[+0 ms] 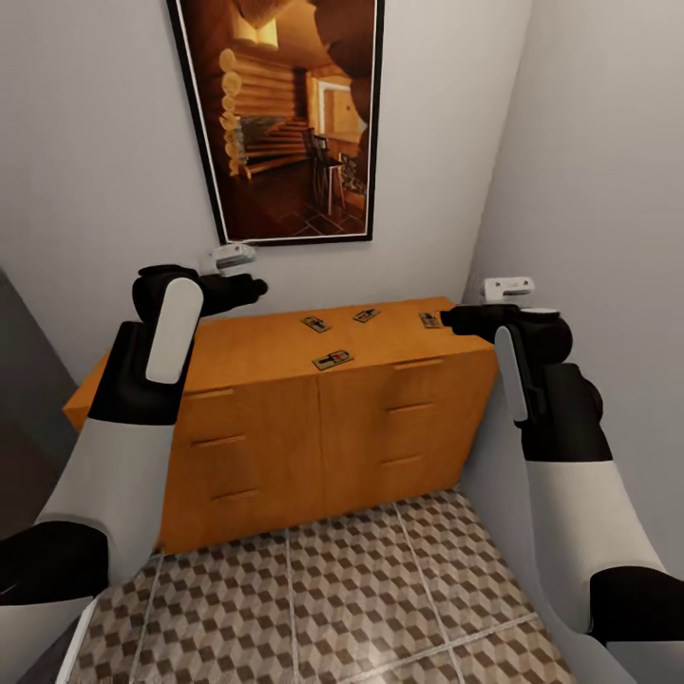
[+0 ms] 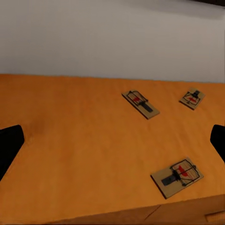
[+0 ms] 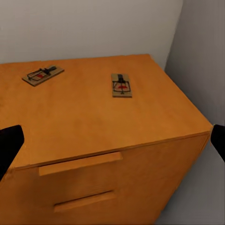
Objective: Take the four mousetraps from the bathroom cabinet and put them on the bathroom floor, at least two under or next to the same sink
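We ready both arms over the cabinet [image 1: 285,399] to pick mousetraps.
Our right gripper [image 1: 454,320], jaws spread and empty, should drop squarely over the corner mousetrap [image 3: 121,85]; the left gripper [image 1: 255,288], likewise spread, suits the front mousetrap [image 2: 177,176].

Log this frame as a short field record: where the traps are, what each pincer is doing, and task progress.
traps: four on the cabinet top: front, back left, back middle, right
floor: cube-pattern tiles, no trap on it
left pincer: open, holding nothing, above the cabinet's left part
right pincer: open, holding nothing, beside the right trap
wall: framed picture above the cabinet
progress: no trap moved yet
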Controlling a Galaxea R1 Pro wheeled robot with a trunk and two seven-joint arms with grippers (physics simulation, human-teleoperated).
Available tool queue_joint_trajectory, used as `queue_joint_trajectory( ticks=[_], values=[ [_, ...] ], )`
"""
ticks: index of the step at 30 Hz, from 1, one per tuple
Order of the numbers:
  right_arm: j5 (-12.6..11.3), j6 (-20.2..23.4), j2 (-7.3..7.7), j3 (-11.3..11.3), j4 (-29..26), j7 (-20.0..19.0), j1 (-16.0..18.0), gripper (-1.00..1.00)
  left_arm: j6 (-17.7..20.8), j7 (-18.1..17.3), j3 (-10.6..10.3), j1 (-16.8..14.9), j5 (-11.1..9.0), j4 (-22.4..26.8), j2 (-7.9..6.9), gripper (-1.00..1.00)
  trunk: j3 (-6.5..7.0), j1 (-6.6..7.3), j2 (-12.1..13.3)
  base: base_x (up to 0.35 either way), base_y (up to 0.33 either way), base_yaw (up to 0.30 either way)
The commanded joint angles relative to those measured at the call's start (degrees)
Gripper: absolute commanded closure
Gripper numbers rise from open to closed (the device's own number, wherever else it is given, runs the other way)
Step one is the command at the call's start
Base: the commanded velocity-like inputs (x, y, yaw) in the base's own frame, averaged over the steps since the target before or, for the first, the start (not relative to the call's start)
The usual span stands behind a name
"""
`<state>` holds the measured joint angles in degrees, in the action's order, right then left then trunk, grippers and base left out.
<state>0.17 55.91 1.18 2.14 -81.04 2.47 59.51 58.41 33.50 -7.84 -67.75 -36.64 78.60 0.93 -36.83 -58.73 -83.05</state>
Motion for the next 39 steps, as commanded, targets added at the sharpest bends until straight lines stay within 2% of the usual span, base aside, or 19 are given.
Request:
queue_joint_trajectory(
  ticks=[1, 12, 23, 28, 33, 35, 39],
  values=[
    [0.0, 0.2, 0.08, 0.1, -0.1, 0.3, 0.0, -1.0, 0.1, 0.6, 0.0, 0.1, -0.5, 0.0, 0.06, -1.0, -0.06, 0.0, 0.0, 0.0, 0.0, 0.284],
    [-0.1, 0.0, 0.13, 0.1, 0.0, 0.3, -0.3, -1.0, 0.1, 0.6, -0.1, 1.6, -0.6, 0.0, 0.63, -1.0, -0.06, 0.0, 0.0, 0.0, 0.0, 0.259],
    [-0.1, 0.0, 0.14, 0.1, 0.1, 0.2, -0.4, -1.0, 0.0, 0.6, -0.1, 2.7, -0.6, -0.1, 1.24, -1.0, -0.06, 0.0, 0.0, 0.006, -0.008, 0.032],
    [-0.1, 0.0, 0.14, 0.1, 0.1, 0.1, -0.4, -1.0, 0.0, 0.6, -0.3, 2.8, -0.6, -0.2, 1.47, -1.0, -0.06, 0.0, 0.0, 0.127, -0.178, 0.002],
    [-0.1, 0.0, 0.14, 0.1, 0.1, 0.1, -0.8, -1.0, 0.0, 0.6, -3.3, 2.9, -0.6, -0.1, 1.65, -1.0, -0.06, 0.0, 0.0, 0.205, -0.251, 0.0],
    [-0.1, 0.0, 0.14, 0.1, 0.1, 0.2, -1.4, -1.0, -0.1, 0.5, -6.4, 2.9, -0.6, -0.1, 1.69, -1.0, -0.06, 0.0, 0.0, 0.26, -0.217, 0.0],
    [0.0, 0.0, 0.14, 0.1, 0.0, 0.2, -1.8, -1.0, -0.1, 0.5, -7.4, 2.9, -0.6, -0.2, 1.7, -1.0, -0.06, 0.0, 0.0, 0.288, -0.18, 0.0]
  ],
)
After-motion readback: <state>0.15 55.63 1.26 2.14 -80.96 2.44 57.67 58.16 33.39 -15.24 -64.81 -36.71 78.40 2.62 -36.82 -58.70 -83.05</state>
